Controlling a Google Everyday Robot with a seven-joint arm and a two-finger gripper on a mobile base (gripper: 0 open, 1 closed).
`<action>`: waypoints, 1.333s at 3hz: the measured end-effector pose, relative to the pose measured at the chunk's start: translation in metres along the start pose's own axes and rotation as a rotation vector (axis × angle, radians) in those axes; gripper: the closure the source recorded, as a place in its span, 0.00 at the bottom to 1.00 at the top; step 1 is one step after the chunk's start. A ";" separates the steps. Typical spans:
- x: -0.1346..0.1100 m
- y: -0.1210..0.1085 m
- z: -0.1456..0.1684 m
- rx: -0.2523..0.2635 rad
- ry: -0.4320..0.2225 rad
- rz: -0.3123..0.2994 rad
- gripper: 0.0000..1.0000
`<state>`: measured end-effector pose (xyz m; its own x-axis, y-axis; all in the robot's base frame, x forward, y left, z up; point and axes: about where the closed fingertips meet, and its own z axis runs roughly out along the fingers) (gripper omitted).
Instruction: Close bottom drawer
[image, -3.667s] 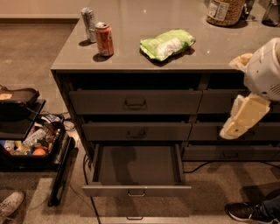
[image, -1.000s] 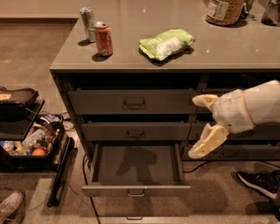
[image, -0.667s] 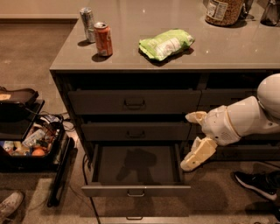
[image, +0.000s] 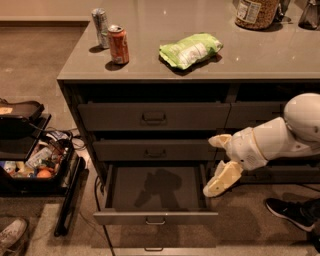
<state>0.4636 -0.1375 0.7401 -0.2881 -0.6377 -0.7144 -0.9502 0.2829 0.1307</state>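
The bottom drawer (image: 125, 217), lowest in the left stack, stands pulled out. It looks rigid and probably slides easily, so push its flat front near the loop handle (image: 155, 220). The end effector (image: 210, 166) hangs released just beside its right edge.

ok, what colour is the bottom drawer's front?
Dark grey-brown bottom drawer, camera view; gripper hovers at its right side.

Dim, warm light falls from above. Small glare spots dot the desk (image: 260, 60) at upper centre; 2 cans (image: 118, 44) throw short shadows. The pale end effector (image: 211, 166), right of centre, is brightly lit, and a dark shadow lies inside the bottom drawer (image: 155, 217).
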 end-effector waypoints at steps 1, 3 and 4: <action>0.029 -0.006 0.040 -0.071 -0.011 0.049 0.00; 0.030 -0.001 0.046 -0.098 -0.011 0.057 0.00; 0.046 0.020 0.065 -0.150 -0.019 0.098 0.00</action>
<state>0.4388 -0.1148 0.6650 -0.3793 -0.5982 -0.7059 -0.9251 0.2320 0.3005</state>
